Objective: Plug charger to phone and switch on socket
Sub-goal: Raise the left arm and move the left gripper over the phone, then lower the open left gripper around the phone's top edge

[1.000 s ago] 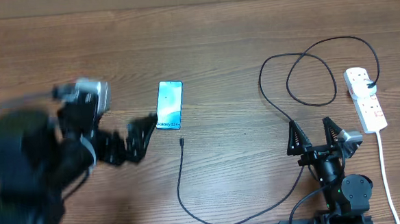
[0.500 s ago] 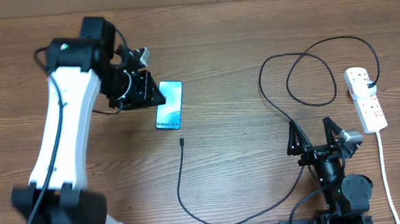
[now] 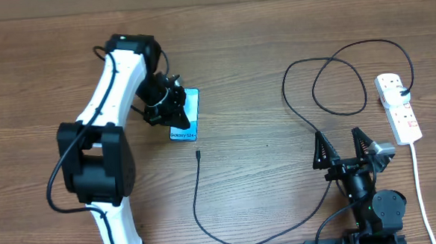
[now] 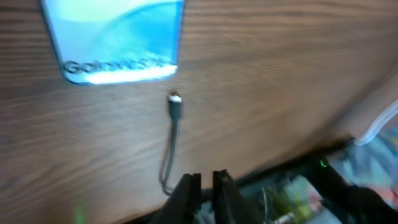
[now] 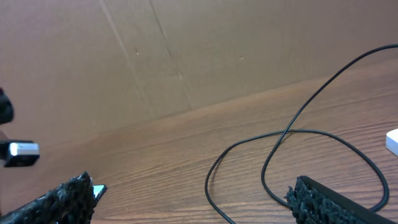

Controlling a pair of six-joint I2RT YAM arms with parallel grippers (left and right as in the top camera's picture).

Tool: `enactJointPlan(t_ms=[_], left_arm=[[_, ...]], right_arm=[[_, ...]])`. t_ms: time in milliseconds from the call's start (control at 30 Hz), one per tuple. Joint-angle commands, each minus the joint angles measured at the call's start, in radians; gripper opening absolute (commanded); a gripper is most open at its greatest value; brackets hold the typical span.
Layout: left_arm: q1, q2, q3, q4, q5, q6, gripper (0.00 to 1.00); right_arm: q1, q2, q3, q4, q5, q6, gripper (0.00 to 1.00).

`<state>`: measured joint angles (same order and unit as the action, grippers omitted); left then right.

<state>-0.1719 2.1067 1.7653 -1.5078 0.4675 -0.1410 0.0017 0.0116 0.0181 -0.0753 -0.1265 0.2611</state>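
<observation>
The phone (image 3: 187,120) lies flat on the wooden table, blue screen up, and shows in the left wrist view at the top left (image 4: 115,37). My left gripper (image 3: 175,102) hangs over the phone's far left part, shut with nothing between its fingers (image 4: 204,186). The charger's plug tip (image 3: 197,154) (image 4: 175,102) lies free just below the phone, and its black cable (image 3: 195,205) runs down, then right, and loops (image 5: 280,137) up to the socket (image 3: 397,106). That white socket lies at the far right. My right gripper (image 3: 344,147) (image 5: 196,205) stands open and empty.
The left arm (image 3: 101,106) stretches from the near left up across the table's left side. The socket's thick white cord (image 3: 422,193) runs down the right edge. A brown board (image 5: 186,56) backs the table's far side.
The left arm has swung from the near left up to the phone, and its gripper has closed from open to shut. The right arm has not moved.
</observation>
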Motion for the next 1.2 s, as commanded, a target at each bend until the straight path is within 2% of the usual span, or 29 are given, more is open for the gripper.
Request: enactJointPlan(t_ms=[0,67,167,467,567,767,1167], left_arm=[[-0.032,0.045,0.017,0.023,-0.169,-0.129,0.27],[-0.04,0.053,0.017,0.047,-0.204,-0.129,0.46],[-0.048,0.062,0.017,0.098,-0.248,-0.129,1.0],[-0.058,0.064,0.008,0.242,-0.299,-0.132,1.0],[-0.06,0.064,0.008,0.28,-0.32,-0.167,1.0],[-0.063,0.064,0.006,0.29,-0.378,-0.208,1.0],[-0.102,0.064,-0.106,0.457,-0.4,-0.208,1.0]], right_arm=[[0.004,-0.008,-0.01,0.003,0.002,0.0,1.0],[0.004,-0.008,-0.01,0.003,0.002,0.0,1.0],[0.004,-0.008,-0.01,0.003,0.002,0.0,1.0],[0.004,-0.008,-0.01,0.003,0.002,0.0,1.0],[0.004,-0.008,-0.01,0.003,0.001,0.0,1.0],[0.004,-0.008,-0.01,0.003,0.002,0.0,1.0],[0.004,-0.008,-0.01,0.003,0.001,0.0,1.0]])
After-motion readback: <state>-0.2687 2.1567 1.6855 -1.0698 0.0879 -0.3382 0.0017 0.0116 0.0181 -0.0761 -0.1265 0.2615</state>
